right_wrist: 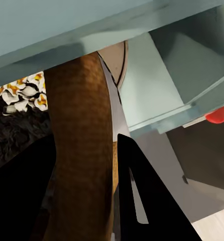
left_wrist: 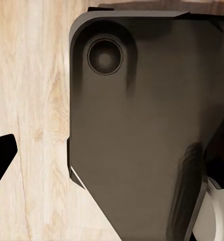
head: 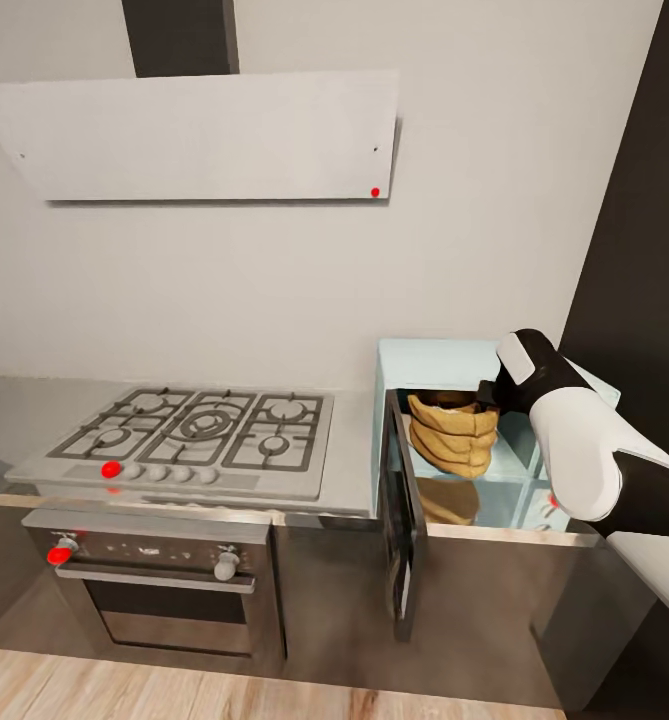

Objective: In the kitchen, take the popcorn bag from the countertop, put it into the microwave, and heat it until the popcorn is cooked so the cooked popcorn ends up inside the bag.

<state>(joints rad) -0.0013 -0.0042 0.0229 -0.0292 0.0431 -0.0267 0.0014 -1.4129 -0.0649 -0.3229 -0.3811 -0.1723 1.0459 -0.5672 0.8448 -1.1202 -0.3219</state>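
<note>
Tan-brown popcorn bag (head: 454, 432) held inside the open mint-blue microwave (head: 434, 362).
Its rim is pinched by the right end effector (right_wrist: 84, 186); white popcorn (right_wrist: 21, 94) is seen inside; the left end effector's state cannot be told.

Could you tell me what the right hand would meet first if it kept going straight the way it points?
Probably the microwave interior; the right hand already straddles the popcorn bag rim, though depth is unclear.
</note>
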